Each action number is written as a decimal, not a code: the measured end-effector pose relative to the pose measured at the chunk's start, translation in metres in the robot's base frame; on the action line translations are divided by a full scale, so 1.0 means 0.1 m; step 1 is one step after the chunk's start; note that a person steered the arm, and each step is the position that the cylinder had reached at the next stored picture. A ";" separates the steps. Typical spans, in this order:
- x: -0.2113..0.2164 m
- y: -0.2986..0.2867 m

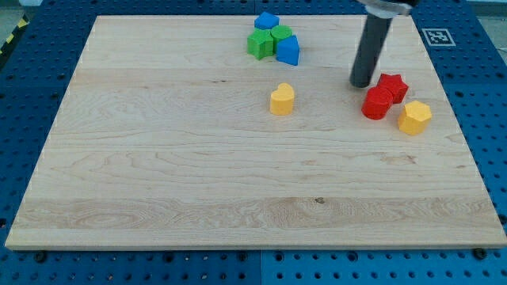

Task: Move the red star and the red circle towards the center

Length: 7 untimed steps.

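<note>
The red star (392, 85) lies at the view's right on the wooden board (158, 174). The red circle (377, 104) sits just below and left of it, touching it. My tip (362, 83) stands just left of the red star and just above the red circle, close to both; whether it touches them I cannot tell.
A yellow hexagon (414, 117) lies right of the red circle. A yellow block (282, 100) sits near the upper middle. At the view's top, a cluster holds a blue block (266, 21), a green star (258, 44), a green block (280, 34) and a blue block (288, 50).
</note>
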State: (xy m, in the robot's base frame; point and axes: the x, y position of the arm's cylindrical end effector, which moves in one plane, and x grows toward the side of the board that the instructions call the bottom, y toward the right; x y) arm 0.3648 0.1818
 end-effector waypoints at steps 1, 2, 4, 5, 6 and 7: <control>-0.01 0.41; -0.02 0.84; 0.07 1.14; 0.32 1.14; 0.36 0.96; 0.36 0.66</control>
State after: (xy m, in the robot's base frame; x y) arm 0.4010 0.2475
